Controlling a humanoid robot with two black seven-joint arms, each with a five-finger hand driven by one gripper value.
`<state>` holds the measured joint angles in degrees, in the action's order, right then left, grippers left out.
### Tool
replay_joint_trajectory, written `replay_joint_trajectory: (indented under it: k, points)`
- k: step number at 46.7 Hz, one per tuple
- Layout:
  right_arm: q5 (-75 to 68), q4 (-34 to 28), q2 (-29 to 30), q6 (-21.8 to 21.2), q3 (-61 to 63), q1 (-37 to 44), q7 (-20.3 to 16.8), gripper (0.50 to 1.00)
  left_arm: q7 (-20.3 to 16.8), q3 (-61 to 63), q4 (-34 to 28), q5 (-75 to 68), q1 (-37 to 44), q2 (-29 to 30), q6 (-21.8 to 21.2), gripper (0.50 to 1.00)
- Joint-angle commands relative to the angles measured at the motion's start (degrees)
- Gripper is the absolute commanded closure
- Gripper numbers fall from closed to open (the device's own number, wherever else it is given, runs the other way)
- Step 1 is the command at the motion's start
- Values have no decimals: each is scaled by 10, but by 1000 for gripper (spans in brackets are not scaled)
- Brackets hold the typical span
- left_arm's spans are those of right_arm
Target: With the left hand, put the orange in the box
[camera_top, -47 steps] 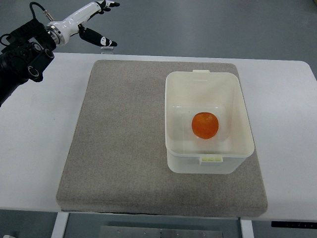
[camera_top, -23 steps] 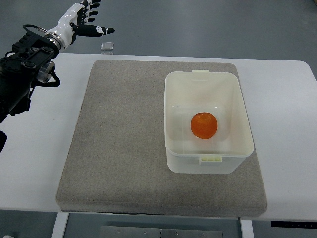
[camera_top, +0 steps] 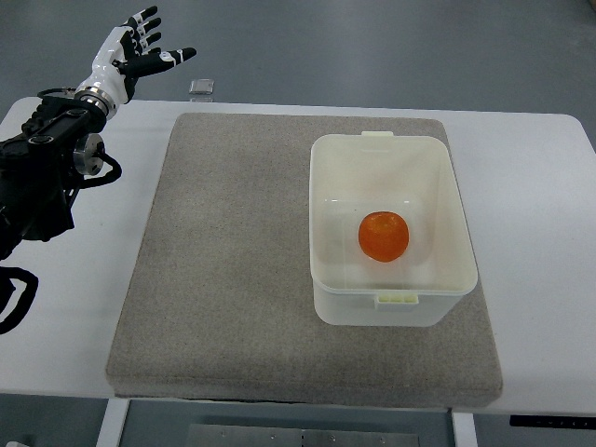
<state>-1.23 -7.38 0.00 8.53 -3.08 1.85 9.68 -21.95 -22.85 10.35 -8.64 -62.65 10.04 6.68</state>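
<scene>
An orange (camera_top: 384, 235) lies on the floor of a white plastic box (camera_top: 321, 214), which stands on the right half of a grey mat (camera_top: 223, 251). My left hand (camera_top: 135, 53) is far off at the top left, past the table's back edge, with its white and black fingers spread and nothing in them. Its black arm (camera_top: 42, 172) runs down the left edge. The right arm does not show.
The mat covers the middle of a white table (camera_top: 65, 317). A small grey square object (camera_top: 202, 88) sits just beyond the table's back edge, near my left hand. Grey floor lies past the table.
My left hand has swung left and turned, the fingers fanning out, and the arm has drawn back along the left edge. The orange and box have not moved.
</scene>
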Motion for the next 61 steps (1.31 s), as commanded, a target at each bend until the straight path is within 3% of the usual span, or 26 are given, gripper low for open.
replay_joint_trajectory:
  k: [1,15,19,22,29,37,53,61]
  points:
    - [-1,0,0,0,0,0,0,574,0,-19,2,13,6,0,5,510]
    - [0,0,0,0,0,0,1,574,6,-32,-3,160,7,0,30,510]
    - [0,0,0,0,0,0,1,574,52,-33,-2,163,7,-10,8,510]
    - [0,0,0,0,0,0,1,574,67,-33,1,165,7,-17,-9,510]
    - [-1,0,0,0,0,0,0,574,54,-37,1,165,10,-23,10,510]
    - [0,0,0,0,0,0,0,574,0,-90,-3,164,26,-23,68,510]
    - [0,0,0,0,0,0,1,574,-1,-93,-4,164,27,-24,66,508]
    - [0,0,0,0,0,0,0,574,0,-95,-4,165,26,-27,39,508]
